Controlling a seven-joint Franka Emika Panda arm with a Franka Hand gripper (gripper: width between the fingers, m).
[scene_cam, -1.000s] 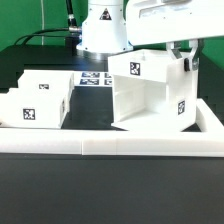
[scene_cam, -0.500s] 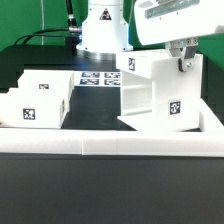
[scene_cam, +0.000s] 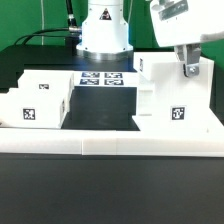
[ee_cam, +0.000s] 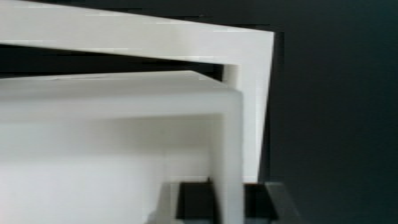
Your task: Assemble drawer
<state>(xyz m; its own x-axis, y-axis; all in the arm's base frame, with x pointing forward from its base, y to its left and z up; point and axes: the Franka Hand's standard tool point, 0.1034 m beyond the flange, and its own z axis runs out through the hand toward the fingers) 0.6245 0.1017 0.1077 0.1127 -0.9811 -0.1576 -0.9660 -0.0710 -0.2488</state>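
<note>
White drawer housing (scene_cam: 170, 95), tool (scene_cam: 190, 70) clamped on its top wall, by bench (scene_cam: 100, 105) edge at exterior view's right. Keep it level, lower gently, clear of border wall (scene_cam: 110, 148).

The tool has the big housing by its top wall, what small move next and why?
Probably ease the housing down until it sits flat, then open the tool. The tool is shut on its upper wall, seen between the fingers; its base is hidden behind the border wall, and the trays lie apart at the exterior view's left.
</note>
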